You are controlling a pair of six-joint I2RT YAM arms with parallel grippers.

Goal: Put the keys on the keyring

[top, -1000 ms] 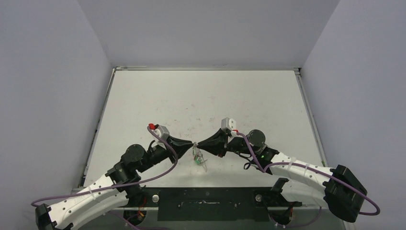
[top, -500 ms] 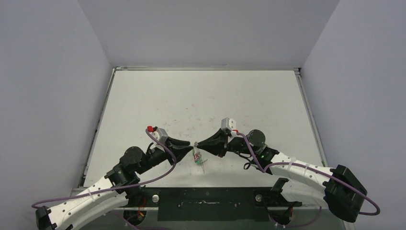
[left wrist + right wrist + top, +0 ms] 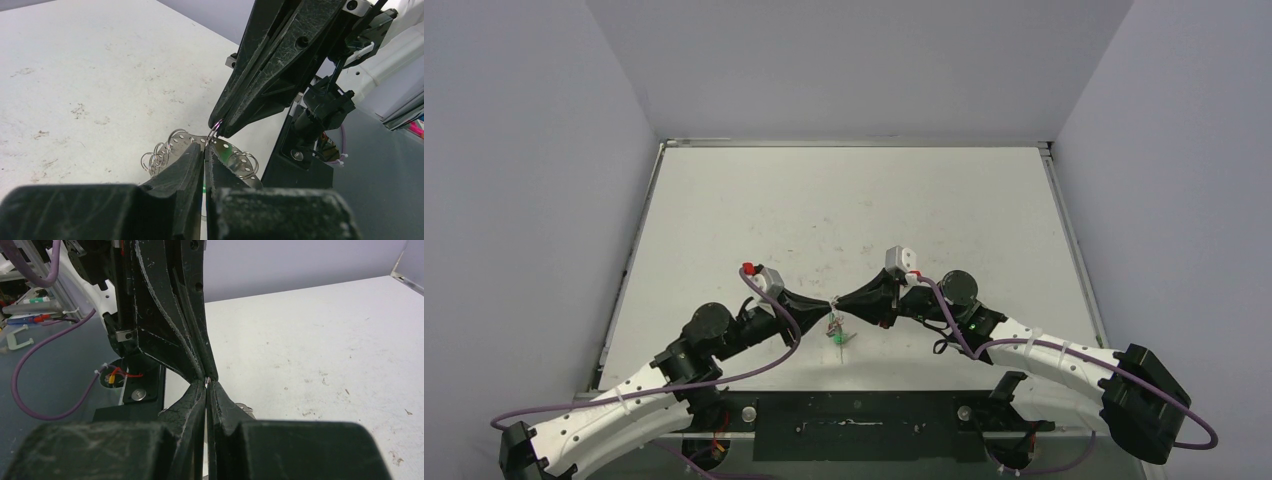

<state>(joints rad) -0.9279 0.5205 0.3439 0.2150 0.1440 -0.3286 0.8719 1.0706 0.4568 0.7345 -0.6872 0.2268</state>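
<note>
Meeting tip to tip above the near middle of the bench: two grippers, with one hoop held between them.

- Left gripper: fingers drawn together and clamped on the small wire loop that the right gripper holds. In the left wrist view the sheet-metal hoop passes behind the fingertips and shows on both sides of them.
- Right gripper: fingers pressed together, pinching one small wire loop at the top edge of the keyring. Its tips are just above those of the left gripper.
- Keyring: off the bench, hanging below the two meeting tips. A cluster of wire loops sits on its left rim and another loop on its right.
- Green-tagged key: dangling beneath the grippers at the keyring. How it is attached cannot be told.
- Right wrist view: both pairs of fingers are shut and nose to nose, and only a sliver of metal shows beside them.
</note>
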